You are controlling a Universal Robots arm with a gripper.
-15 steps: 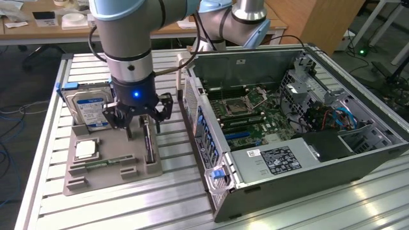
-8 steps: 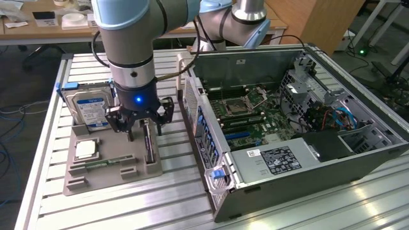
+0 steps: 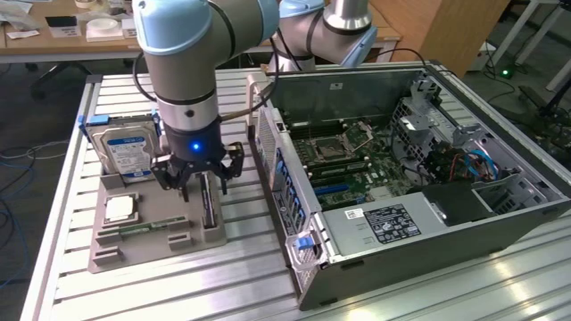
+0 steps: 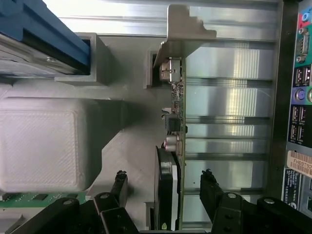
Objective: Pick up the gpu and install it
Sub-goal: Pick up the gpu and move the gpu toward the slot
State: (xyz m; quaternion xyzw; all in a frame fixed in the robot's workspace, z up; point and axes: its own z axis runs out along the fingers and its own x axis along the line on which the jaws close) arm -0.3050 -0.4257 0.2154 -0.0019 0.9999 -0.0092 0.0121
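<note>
I see the gpu (image 4: 174,124) standing on its thin edge in a slot of the gray plastic holder (image 3: 143,251). My claw (image 4: 163,176) is wide open, with one black finger on each side of the gpu. It holds nothing. The gpu is flat, with a pale metal bracket (image 4: 183,29) at one end.

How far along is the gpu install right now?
Early. Done: the gripper is open astride the gpu, one finger each side, not touching. In hand: nothing; the gpu stands on edge in its gray holder. Left: gripping, lifting, and seating it in the open computer case.
</note>
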